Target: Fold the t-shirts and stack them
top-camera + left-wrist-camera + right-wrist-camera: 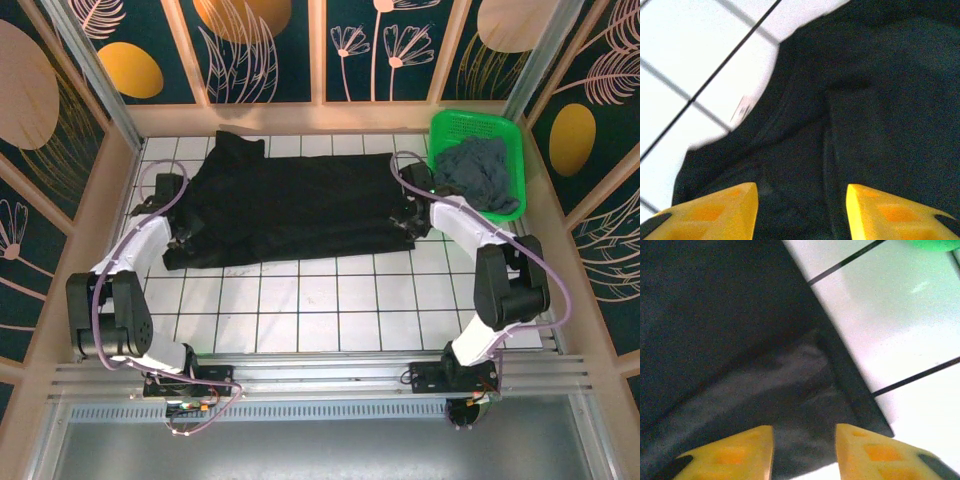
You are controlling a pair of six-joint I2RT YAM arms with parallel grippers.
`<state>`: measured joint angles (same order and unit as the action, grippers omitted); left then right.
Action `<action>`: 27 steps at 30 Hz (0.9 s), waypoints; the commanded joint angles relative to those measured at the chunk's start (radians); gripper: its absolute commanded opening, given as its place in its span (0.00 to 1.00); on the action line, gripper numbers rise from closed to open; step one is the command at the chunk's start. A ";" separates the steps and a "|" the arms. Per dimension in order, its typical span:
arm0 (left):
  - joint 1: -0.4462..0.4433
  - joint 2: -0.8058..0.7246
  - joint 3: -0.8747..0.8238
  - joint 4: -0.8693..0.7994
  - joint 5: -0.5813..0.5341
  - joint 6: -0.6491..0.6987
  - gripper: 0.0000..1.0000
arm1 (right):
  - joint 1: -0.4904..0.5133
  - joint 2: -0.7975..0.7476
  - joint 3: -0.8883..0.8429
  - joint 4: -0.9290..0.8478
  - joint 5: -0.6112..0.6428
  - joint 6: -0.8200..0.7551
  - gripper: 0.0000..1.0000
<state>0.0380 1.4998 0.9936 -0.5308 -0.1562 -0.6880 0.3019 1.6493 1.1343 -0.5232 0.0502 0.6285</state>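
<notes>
One black t-shirt (290,210) spread wide, grey-blue t-shirt (480,170) crumpled

Black t-shirt (290,210) spread flat; grey-blue t-shirt (485,172) crumpled in basket (445,122).

The whole worktop (330,310) is viewed from high above and behind the arm bases (190,375), facing downward. Very close views are taken from just behind the left end effector (801,202) and the right end effector (804,442), aimed at the black t-shirt (290,215) beneath them, which is shared by all three.
</notes>
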 commanded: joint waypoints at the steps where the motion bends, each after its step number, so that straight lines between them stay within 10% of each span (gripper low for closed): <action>1: 0.045 0.030 -0.070 0.026 0.135 -0.028 0.32 | 0.024 0.010 -0.058 0.071 -0.081 -0.020 0.25; 14: 0.201 0.131 -0.207 0.149 0.117 -0.215 0.16 | -0.003 0.167 -0.101 0.041 -0.038 0.012 0.18; 27: 0.327 -0.205 -0.421 0.029 0.067 -0.243 0.18 | 0.131 -0.158 -0.371 -0.041 -0.020 0.143 0.22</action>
<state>0.3473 1.3403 0.5858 -0.3882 0.0116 -0.9134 0.4038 1.5585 0.8101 -0.4683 -0.0246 0.7029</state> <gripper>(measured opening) 0.176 0.208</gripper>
